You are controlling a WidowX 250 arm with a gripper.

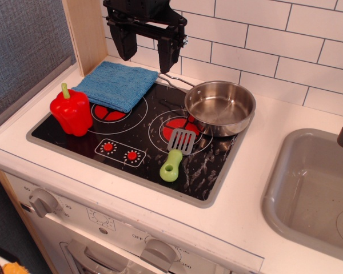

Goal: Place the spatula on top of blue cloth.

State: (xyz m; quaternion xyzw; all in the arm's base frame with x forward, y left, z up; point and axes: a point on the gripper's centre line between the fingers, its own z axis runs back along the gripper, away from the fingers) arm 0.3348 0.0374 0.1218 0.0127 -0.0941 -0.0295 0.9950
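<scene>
Steel is the pan [219,107], the one container on the hob [74,140], and it serves as landmark. It sits on the hob's back right part, over the upper edge of the red right-hand burner ring [172,129]. Its bowl holds nothing but reflections. Its long handle [174,80] runs from the rim up and to the left, toward the tiled wall [274,40].

Just in front of the pan, slightly left of its centre, lies the spatula [176,153]. The slotted grey blade points at the pan and lies close to its near wall; whether they touch I cannot tell. The lime-green handle points away from the pan, toward the hob's front edge.

Left of the pan, beyond the end of its handle, the blue cloth [116,84] lies folded flat on the hob's back left corner, covering part of the left burner ring. Nothing rests on it. Further left and nearer the front stands a red pepper [71,111], just beside the cloth's front corner.

Above the cloth, up and left of the pan, hangs the black gripper [147,48]. Its two fingers are spread apart with only air between them, holding nothing.

Right of the pan, past a strip of white counter, is a grey sink [274,194]; the basin looks bare.
</scene>
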